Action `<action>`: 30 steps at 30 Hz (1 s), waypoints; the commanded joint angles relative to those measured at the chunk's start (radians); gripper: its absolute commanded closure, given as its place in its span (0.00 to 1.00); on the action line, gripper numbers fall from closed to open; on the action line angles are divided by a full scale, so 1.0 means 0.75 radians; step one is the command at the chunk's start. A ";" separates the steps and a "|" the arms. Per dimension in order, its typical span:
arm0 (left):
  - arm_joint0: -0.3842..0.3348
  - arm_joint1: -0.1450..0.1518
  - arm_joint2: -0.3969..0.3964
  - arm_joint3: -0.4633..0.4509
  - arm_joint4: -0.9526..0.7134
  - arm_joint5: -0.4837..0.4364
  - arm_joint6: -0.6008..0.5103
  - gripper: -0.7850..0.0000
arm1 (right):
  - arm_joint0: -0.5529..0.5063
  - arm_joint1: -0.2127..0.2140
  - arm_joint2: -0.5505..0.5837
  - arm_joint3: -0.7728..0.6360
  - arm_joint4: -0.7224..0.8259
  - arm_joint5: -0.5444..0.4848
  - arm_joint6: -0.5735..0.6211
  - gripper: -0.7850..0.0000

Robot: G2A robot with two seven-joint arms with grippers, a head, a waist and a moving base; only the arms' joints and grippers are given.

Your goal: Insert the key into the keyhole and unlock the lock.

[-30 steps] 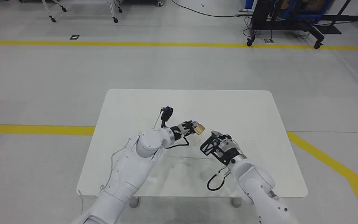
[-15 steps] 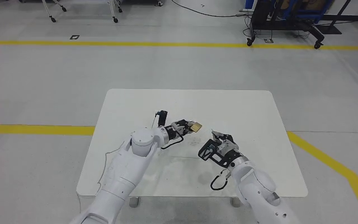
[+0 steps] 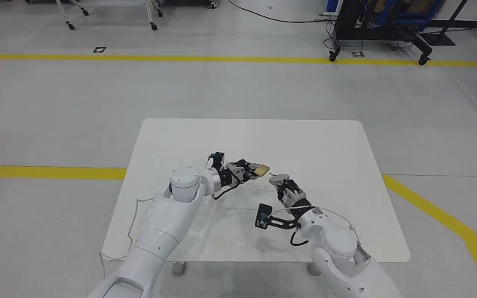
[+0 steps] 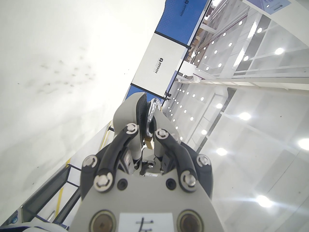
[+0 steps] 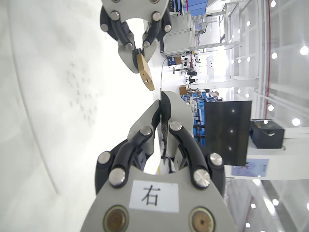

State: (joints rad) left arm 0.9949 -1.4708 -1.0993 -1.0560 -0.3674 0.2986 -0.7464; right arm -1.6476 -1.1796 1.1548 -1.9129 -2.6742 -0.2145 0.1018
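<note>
**Key beside padlock**

White rectangular table (image 3: 335, 141) lies under the brass metal padlock (image 5: 144, 73). Left gripper (image 4: 147, 118) clenches its shackle (image 4: 152, 106), and right gripper (image 5: 162, 100) pinches the thin silver key (image 3: 277, 179) just beside it. Padlock looks heavy and rigid. Key's likely slippery, so grip the bow.

A white table (image 3: 335, 149) (faintly scuffed) stands on grey floor (image 3: 223, 89).

Top looks down; wrist cameras, close, share the lock (image 5: 144, 73).
</note>
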 commanded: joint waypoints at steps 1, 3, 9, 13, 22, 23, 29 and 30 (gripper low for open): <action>0.003 0.002 -0.001 -0.007 0.008 -0.030 0.004 1.00 | -0.002 0.000 -0.006 0.002 -0.039 0.000 0.015 1.00; 0.008 0.005 0.002 -0.021 0.024 -0.060 0.014 1.00 | -0.002 -0.001 -0.013 0.004 -0.060 0.002 0.026 1.00; 0.015 0.009 0.027 -0.042 0.074 -0.071 0.039 1.00 | 0.003 -0.003 -0.050 0.003 -0.151 -0.004 0.061 1.00; 0.011 0.010 0.035 -0.043 0.081 -0.070 0.042 1.00 | 0.021 -0.011 -0.084 0.010 -0.204 -0.026 0.122 1.00; 0.006 0.016 0.045 -0.041 0.087 -0.072 0.034 1.00 | 0.063 -0.028 -0.131 0.042 -0.227 -0.061 0.200 1.00; 0.005 0.016 0.049 -0.042 0.091 -0.070 0.035 1.00 | 0.064 -0.029 -0.132 0.043 -0.228 -0.062 0.202 1.00; 0.004 0.018 0.062 -0.047 0.098 -0.070 0.036 1.00 | 0.072 -0.035 -0.145 0.050 -0.245 -0.087 0.221 1.00; 0.004 0.019 0.063 -0.048 0.100 -0.072 0.037 1.00 | 0.073 -0.036 -0.145 0.051 -0.241 -0.086 0.223 1.00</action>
State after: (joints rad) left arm 0.9983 -1.4571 -1.0526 -1.0919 -0.2938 0.2459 -0.7192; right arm -1.5932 -1.2058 1.0458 -1.8753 -2.8577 -0.2798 0.2678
